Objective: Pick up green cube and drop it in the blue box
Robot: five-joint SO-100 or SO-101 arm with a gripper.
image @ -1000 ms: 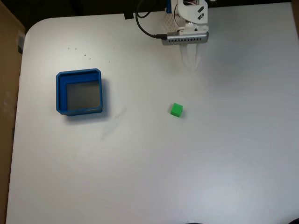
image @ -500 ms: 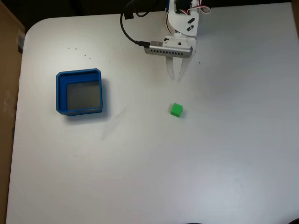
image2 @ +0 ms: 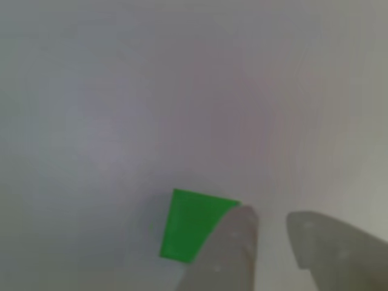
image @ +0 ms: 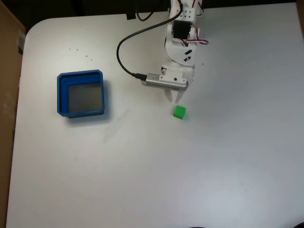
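Note:
The small green cube (image: 179,112) lies on the white table (image: 228,156) right of centre in the fixed view. My gripper (image: 174,99) hangs just above it in the picture, with its pale fingertips a short way from the cube's upper edge. Far to the left sits the blue box (image: 61,95), which has a grey floor and holds nothing. In the other view the green cube (image2: 189,225) is low and left of centre, and one grey finger (image2: 233,251) overlaps its right corner. The gripper (image2: 268,215) is open by a narrow gap with nothing between its fingers.
A black cable (image: 124,52) loops from the table's top edge to the grey bar (image: 164,82) on my wrist. A brown panel (image: 7,85) borders the table on the left. Bare white tabletop stretches between cube and box.
The arm has reached down the picture from the table's top edge toward the green cube, and its fingertips now sit just short of it. Cube and box have not moved.

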